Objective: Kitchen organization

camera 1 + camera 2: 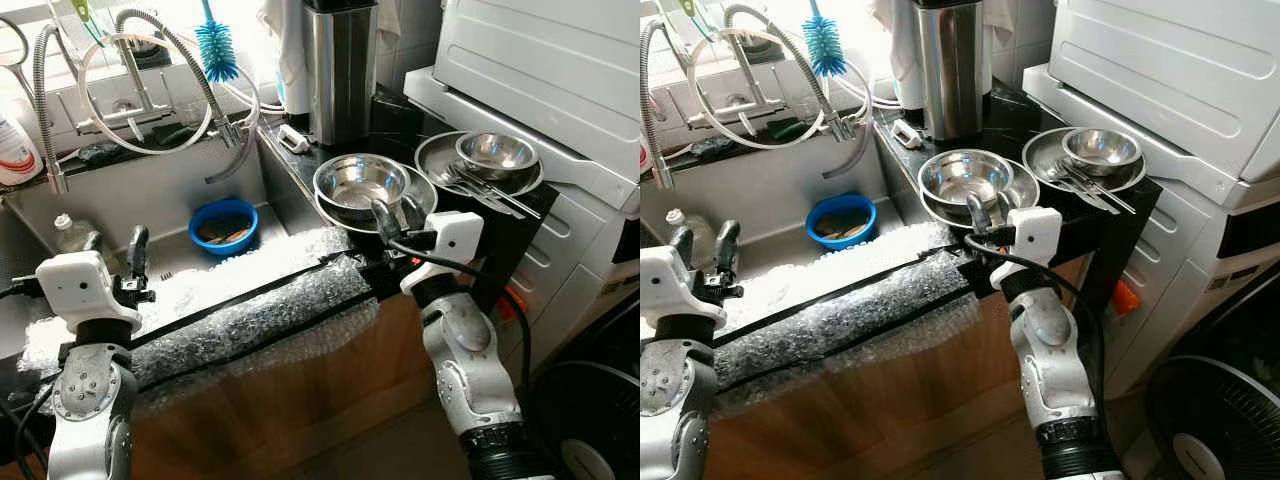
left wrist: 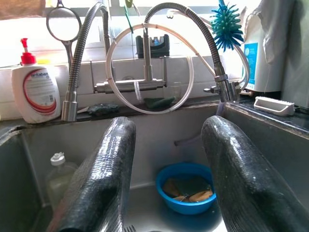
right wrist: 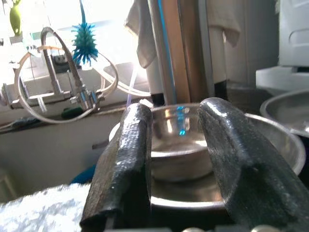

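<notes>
**Two grippers at the sink edge, steel bowls on the dark counter**

The front edge of the sink [image 1: 150,190] is wrapped in bubble wrap [image 1: 250,305] held by black tape, running from the left corner across to the dark counter [image 1: 400,115]. Behind that padded edge the basin is deep; a blue bowl [image 1: 223,226] sits on its floor near the right wall and a small clear bottle [image 1: 70,232] stands at the left. Hoses and a tap [image 1: 135,85] loop over the back of the basin, with a blue bottle brush [image 1: 214,45] hanging above.

On the counter just right of the sink, a steel bowl [image 1: 360,183] rests in a wider steel dish, close to the counter's front edge. Further right, a plate [image 1: 435,160] carries a smaller bowl [image 1: 496,152] and cutlery [image 1: 487,190], near the counter's right edge. A tall steel canister [image 1: 340,70] stands behind, and a white appliance [image 1: 540,70] closes off the far right.

The right gripper [image 1: 398,215] is raised at the counter's front edge, pointing at the steel bowl, its fingers [image 3: 128,159] apart and holding nothing. The left gripper [image 1: 137,255] is lifted just above the padded edge at the left, aimed into the basin, fingers [image 2: 104,179] spread wide and empty.
</notes>
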`<state>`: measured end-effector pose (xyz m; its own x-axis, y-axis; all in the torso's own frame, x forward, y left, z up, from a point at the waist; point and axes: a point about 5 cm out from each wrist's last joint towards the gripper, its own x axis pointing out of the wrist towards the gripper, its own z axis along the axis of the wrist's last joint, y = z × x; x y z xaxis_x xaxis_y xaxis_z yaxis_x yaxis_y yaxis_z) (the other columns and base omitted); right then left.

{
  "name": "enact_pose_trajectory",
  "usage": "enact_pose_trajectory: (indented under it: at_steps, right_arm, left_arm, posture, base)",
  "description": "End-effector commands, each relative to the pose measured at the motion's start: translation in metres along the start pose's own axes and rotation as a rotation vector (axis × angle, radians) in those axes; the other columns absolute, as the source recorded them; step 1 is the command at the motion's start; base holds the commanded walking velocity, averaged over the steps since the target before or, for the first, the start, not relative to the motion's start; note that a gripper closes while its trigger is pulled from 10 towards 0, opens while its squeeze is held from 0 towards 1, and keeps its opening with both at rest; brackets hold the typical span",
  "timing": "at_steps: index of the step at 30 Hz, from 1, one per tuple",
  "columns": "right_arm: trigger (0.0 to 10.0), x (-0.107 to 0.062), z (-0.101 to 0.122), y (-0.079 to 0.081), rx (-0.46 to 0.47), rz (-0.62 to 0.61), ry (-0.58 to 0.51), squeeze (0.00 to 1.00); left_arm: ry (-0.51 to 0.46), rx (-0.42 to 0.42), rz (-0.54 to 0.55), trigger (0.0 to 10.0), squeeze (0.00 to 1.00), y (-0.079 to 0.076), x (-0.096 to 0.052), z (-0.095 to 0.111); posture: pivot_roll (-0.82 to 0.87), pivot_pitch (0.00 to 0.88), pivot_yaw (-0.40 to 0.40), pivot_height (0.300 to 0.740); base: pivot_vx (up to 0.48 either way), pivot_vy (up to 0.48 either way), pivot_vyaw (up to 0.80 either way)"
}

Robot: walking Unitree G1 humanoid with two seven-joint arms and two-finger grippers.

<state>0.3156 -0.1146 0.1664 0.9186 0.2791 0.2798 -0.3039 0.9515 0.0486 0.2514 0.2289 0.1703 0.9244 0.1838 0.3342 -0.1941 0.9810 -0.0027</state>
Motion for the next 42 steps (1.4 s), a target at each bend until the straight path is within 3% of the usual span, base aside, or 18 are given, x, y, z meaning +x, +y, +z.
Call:
enact_pose_trajectory:
  at_steps: [1, 12, 42]
  right_arm:
    - [10.0, 0.004, 0.011, 0.001, -0.009, 0.004, -0.039, 0.00]
    - [10.0, 0.005, 0.014, -0.006, -0.023, -0.005, -0.039, 0.00]
    - [10.0, 0.006, 0.009, -0.003, -0.014, -0.003, -0.027, 0.00]
  left_arm:
    - [-0.017, -0.006, -0.006, 10.0, 0.00, -0.001, 0.001, 0.005]
    - [-0.025, -0.033, -0.011, 10.0, 0.00, -0.009, 0.003, 0.003]
    - [-0.035, -0.034, -0.031, 10.0, 0.00, -0.012, 0.006, 0.004]
  posture:
    - [-0.09, 0.000, 0.063, 0.740]
    - [-0.11, 0.000, 0.050, 0.740]
    - [-0.10, 0.000, 0.057, 0.740]
  base:
    - [0.000, 0.000, 0.00]
    - [0.000, 0.000, 0.00]
    - [0.043, 0.000, 0.00]
